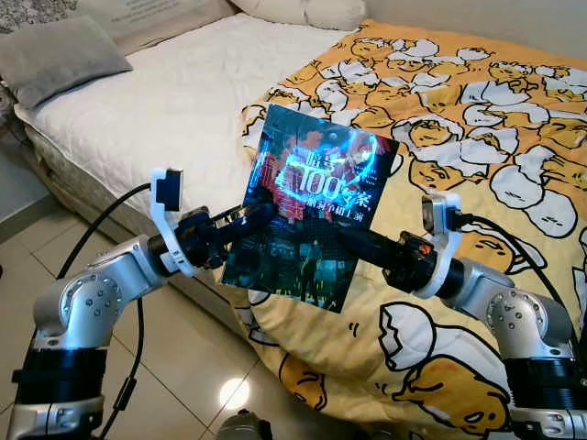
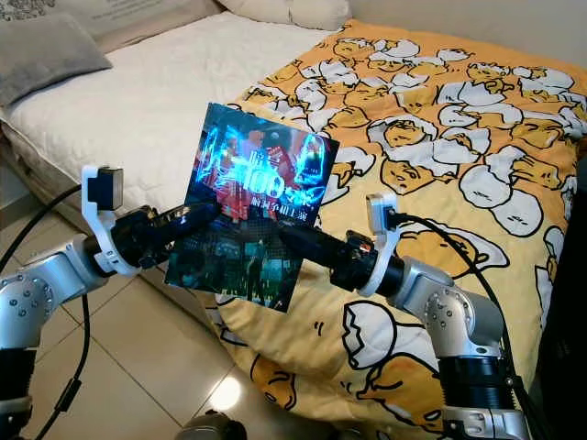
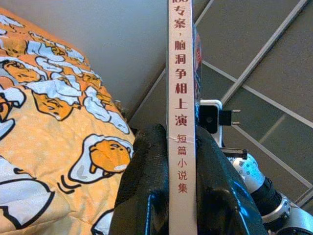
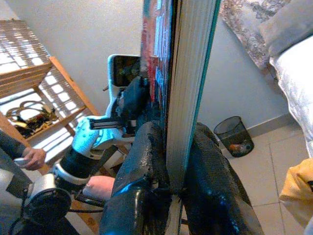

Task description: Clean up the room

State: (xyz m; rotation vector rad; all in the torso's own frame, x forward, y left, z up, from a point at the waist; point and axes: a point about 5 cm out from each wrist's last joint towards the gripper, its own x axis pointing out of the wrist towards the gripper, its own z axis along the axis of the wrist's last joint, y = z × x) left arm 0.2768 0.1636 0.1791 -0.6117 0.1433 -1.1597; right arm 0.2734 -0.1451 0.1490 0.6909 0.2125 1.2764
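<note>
Right now my left gripper (image 1: 261, 218) is clamped on the spine edge of the book (image 1: 312, 220), and the left wrist view shows my fingers (image 3: 146, 191) pressed on either side of that printed spine. One book, held upright in the air between my two arms, above the near edge of the bed (image 1: 156, 110) where the yellow cartoon-print blanket (image 1: 477, 137) hangs over toward the tiled floor (image 1: 202, 367). On the other side my right gripper (image 1: 353, 236) is closed on the page edge — its wrist view has the white pages squeezed between my fingers (image 4: 146, 171).

So I judge this the carrying step: the book is lifted off and needs a home. Next I would want to pick a place for it and probably let one gripper go before turning — two grips on one thin book could twist it.

Counted: one book, one blanket, one grey pillow (image 1: 64, 55) at the far left corner, one waste bin (image 4: 234, 134) by the wall.
</note>
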